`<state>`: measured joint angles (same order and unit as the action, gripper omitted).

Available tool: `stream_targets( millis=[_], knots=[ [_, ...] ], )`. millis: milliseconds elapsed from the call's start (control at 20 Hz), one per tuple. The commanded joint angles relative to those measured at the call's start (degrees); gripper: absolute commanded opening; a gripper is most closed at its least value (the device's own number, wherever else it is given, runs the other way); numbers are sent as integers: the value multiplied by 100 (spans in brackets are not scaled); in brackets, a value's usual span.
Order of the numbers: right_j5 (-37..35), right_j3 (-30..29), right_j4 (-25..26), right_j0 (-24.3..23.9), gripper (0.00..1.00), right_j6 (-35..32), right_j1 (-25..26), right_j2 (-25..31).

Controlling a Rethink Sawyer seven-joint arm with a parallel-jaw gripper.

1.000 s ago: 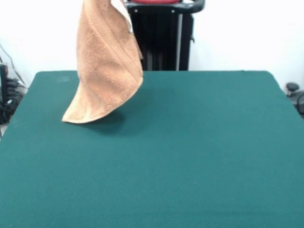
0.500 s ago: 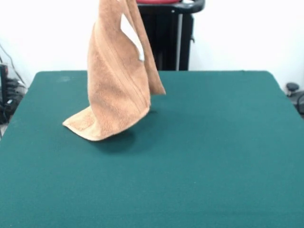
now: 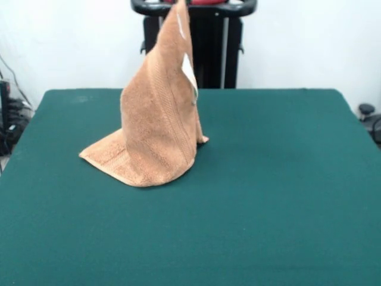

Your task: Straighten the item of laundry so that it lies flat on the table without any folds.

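On the left-centre of the green table point(image 3: 280, 196), front view: the orange-tan towel point(image 3: 158, 131) stands as a tall cone, long axis near vertical, apex at the top edge, white label point(image 3: 189, 71) facing right, lower hem resting on the felt. Fingers closed on the towel's top corner.

Lighting over my table point(image 3: 268, 196) was bright, even and diffuse. The towel point(image 3: 158, 131) cast only a faint shadow at its base. No glare; focus slightly soft throughout.
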<state>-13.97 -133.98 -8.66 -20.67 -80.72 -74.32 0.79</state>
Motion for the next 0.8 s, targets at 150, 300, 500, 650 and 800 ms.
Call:
stream_targets(
  millis=[150, 300, 500, 650, 800],
  knots=[
    [393, -688, -44, 339, 0, -1411, 676, 211],
    [567, -708, -76, 414, 0, -1510, 787, 208],
    [841, -906, -207, 371, 0, -1659, 765, 421],
    [962, -953, -169, 339, 0, -1638, 785, 483],
    [1066, -877, -96, 496, 0, -1632, 918, 304]
  ],
)
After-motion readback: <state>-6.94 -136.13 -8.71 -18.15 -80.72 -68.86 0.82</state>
